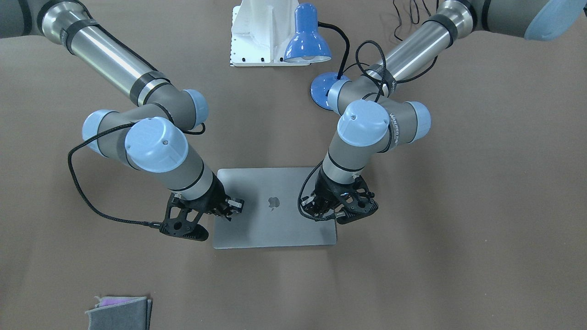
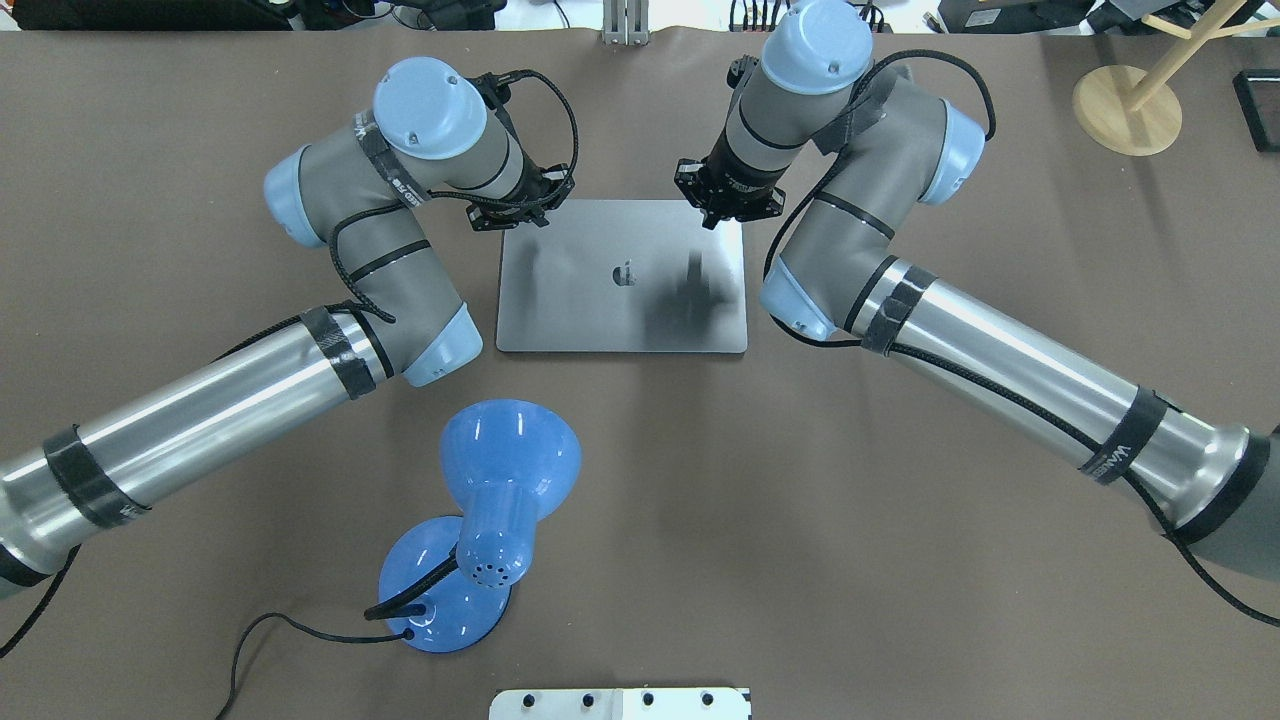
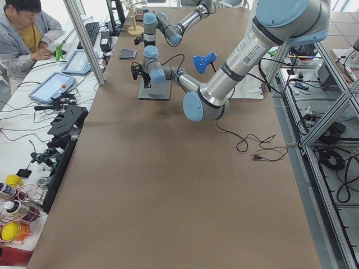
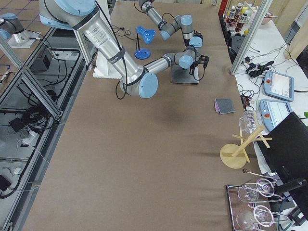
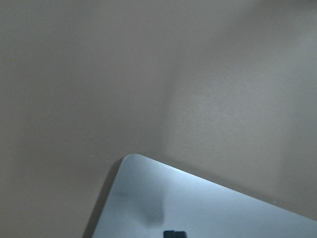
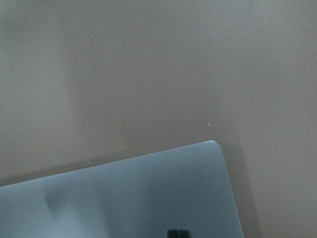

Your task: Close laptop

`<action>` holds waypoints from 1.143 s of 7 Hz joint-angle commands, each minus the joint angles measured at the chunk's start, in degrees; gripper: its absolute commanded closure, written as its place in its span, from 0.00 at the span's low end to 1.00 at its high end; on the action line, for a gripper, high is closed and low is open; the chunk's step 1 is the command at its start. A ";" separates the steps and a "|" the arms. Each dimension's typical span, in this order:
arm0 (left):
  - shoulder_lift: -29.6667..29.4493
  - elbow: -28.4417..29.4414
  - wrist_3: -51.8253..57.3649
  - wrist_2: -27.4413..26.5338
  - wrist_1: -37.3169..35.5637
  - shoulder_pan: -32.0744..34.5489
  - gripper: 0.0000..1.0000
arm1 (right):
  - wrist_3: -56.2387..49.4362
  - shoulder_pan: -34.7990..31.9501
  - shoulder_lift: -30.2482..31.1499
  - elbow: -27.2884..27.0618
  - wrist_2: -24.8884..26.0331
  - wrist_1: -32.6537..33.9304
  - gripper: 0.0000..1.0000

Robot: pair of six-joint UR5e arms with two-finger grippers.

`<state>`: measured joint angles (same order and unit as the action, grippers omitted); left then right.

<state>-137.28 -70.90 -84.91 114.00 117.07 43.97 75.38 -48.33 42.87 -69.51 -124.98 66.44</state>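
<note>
The space-grey laptop (image 1: 275,224) lies shut and flat on the brown table, lid up with the dark apple logo showing; it also shows in the overhead view (image 2: 620,310). My left gripper (image 2: 520,212) is at the lid's far left corner, seen from my side, and my right gripper (image 2: 722,205) is at its far right corner. In the front view the left gripper (image 1: 331,211) is on the right and the right gripper (image 1: 233,208) on the left. Each wrist view shows a lid corner (image 5: 208,208) (image 6: 124,198) and closed fingertips just over it. Whether they touch the lid I cannot tell.
A blue desk lamp (image 2: 495,500) with its cord stands on my near side of the laptop. A white block (image 1: 261,32) is by the table edge. A folded grey cloth (image 1: 119,314) lies at the far right; a wooden stand (image 2: 1125,105) beyond it.
</note>
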 commanded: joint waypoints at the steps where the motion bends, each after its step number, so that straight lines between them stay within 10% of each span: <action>1: 12.13 -19.15 8.29 11.92 -10.75 6.28 1.00 | -4.58 -8.49 12.42 -13.90 -8.49 0.79 1.00; 3: 28.65 -42.72 25.93 12.57 -26.65 11.29 1.00 | -20.36 -15.63 26.06 -28.06 -12.38 9.54 1.00; 6: 50.99 -49.77 60.59 20.72 -28.13 32.42 1.00 | -54.69 -28.27 45.41 -34.73 -13.27 14.51 1.00; 7: 56.98 -48.82 74.83 20.74 -28.30 38.68 0.64 | -65.16 -31.36 49.03 -33.51 -12.48 14.86 0.77; 8: 61.22 -47.51 84.55 20.57 -28.30 42.92 0.21 | -69.18 -33.82 51.68 -33.58 -11.00 15.73 0.01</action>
<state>-82.55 -119.50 -14.79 134.18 88.87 80.26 14.81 -78.45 90.26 -103.27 -137.35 81.23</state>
